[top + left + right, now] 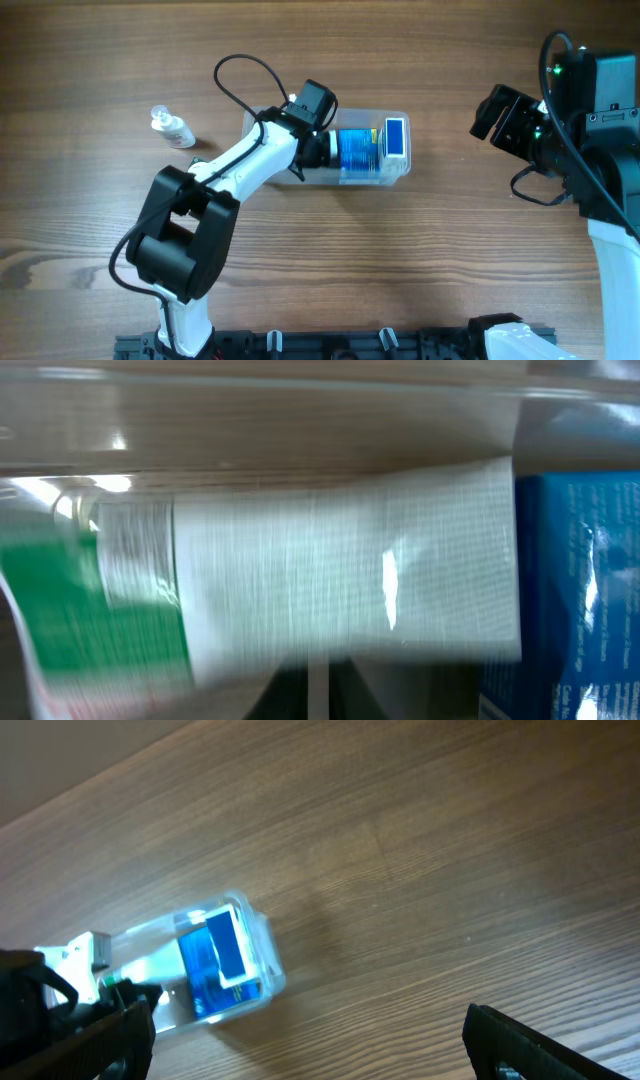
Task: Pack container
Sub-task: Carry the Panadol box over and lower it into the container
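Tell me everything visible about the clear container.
The container is a shallow, clear plastic tub, rectangular with rounded corners and a rim, lying flat on the wooden table. Inside lie blue boxes, at the end away from the left hand, and a white-and-green pack. The left hand reaches into its other end.

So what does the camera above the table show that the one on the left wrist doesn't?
Only the overhead view shows the whole layout. It takes in both arms, the small clear bottle on the table left of the container, and the right pincer off to the right, away from everything.

Only the left wrist view shows a white and green packet. It is close up and blurred, and lies beside a blue box.

Both show the blue box inside the clear container, and the wooden table.
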`<state>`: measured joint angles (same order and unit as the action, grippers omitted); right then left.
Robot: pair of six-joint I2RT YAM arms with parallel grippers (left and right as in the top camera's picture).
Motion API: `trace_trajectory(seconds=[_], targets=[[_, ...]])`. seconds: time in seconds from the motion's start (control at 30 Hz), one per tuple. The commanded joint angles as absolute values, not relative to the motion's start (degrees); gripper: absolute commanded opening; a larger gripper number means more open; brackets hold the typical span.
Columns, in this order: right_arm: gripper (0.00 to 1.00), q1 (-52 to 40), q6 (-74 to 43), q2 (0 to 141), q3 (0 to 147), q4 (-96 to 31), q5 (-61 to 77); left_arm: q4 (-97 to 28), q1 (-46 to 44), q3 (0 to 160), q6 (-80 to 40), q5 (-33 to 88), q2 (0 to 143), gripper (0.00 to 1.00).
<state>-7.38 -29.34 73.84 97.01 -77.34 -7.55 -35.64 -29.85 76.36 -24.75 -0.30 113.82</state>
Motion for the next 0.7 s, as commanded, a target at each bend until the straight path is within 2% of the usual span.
trace_trajectory(seconds=[0.0,0.1,0.27,0.47,0.67], targets=[[1.00,-7.16,-30.02,74.06,97.78,-77.38,-7.70,-35.24,-28.73,75.99,-25.02,0.38,116.44,0.07],[1.00,-7.16,-30.02,74.06,97.78,-77.36,-7.70,-32.97,-28.69,76.12,-23.51,0.40,116.18,0.08],[1.00,-7.16,-30.00,74.06,97.78,-77.38,-7.70,-36.95,-28.75,77.25,-22.94,2.17,114.02,0.08],[1.00,-7.16,-30.00,74.06,97.78,-77.36,-7.70,-37.71,-28.80,77.28,-22.90,1.98,106.63,0.21],[1.00,-7.16,-30.00,74.06,97.78,-77.38,-7.70,-35.97,-28.80,77.25,-22.90,-2.46,104.51,0.19]])
